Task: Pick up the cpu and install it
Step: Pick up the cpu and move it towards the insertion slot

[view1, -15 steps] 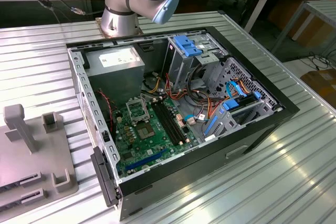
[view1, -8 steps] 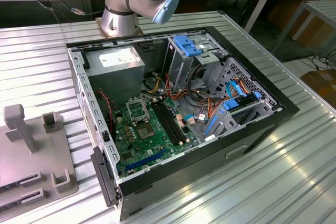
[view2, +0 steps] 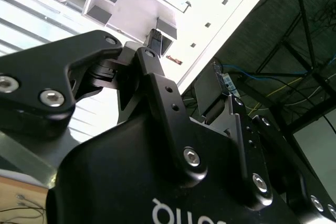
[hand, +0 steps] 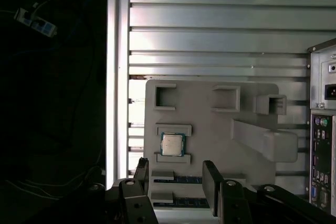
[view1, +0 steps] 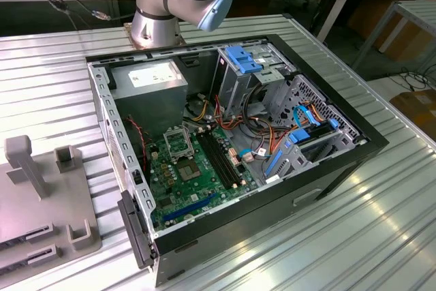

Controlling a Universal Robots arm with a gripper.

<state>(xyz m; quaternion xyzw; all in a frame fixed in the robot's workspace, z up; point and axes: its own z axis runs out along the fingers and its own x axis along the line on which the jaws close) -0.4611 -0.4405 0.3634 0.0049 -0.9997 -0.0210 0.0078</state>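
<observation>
Room: workshop with wooden tables and loose cables beyond the fixture plate (view1: 41, 195) and its bench (view1: 381, 223).
Bench: ribbed bare metal, bright under the lights. I expect it to be slippery, so I rely on the plate to keep parts in place.
Fixture plate: flat grey slab with raised pockets and a tall post. It lies beside the open computer case (view1: 238, 141), on the exterior view's left of it.
Cpu: the cpu (hand: 172, 144) lies flat in a shallow pocket of the plate, silvery top up, between two low ridges.
Tool: the tool (hand: 176, 184) hangs above the plate with its fingers (hand: 211, 182) partly open and nothing between them, well clear of the chip.
Step in hand: I judge this to be the approach for the pick. To do it well, I would centre the tool over the pocket, square the fingers to the chip's free edges, descend slowly, and grip only the sides.
Risk: a skewed grip could tilt the chip against the ridges.
</observation>
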